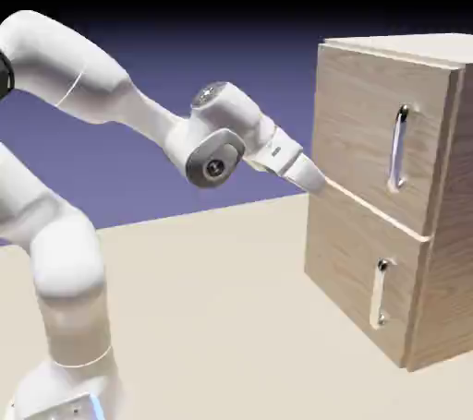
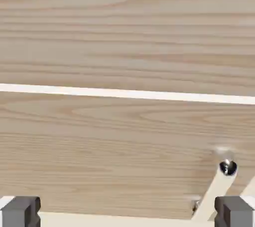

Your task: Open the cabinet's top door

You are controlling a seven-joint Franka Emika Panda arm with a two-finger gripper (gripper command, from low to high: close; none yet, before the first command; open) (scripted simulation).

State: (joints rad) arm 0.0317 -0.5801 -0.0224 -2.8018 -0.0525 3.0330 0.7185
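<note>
The gripper (image 1: 317,180) is held with its fingers spread wide and nothing between them, tilted downward and close to the front of the cabinet (image 1: 443,215), at the pale seam between the two panels. The top door (image 1: 365,132) is found at three o'clock in the exterior view, shut, its long silver handle (image 1: 398,147) set toward the panel's far edge, at about two o'clock from the fingertips. A miss is judged the main risk: the hand is lined up with the seam near the door's near edge, not with the bar, so bare wood could be struck if it is driven straight ahead. The shorter handle (image 1: 379,293) of the lower panel, at five o'clock from the gripper, could be taken by mistake; in the hand view only one handle's end (image 2: 227,167) is seen, at four o'clock, and which handle it belongs to cannot be told. Open room is left over the table (image 1: 212,317) toward nine o'clock for the pull.
</note>
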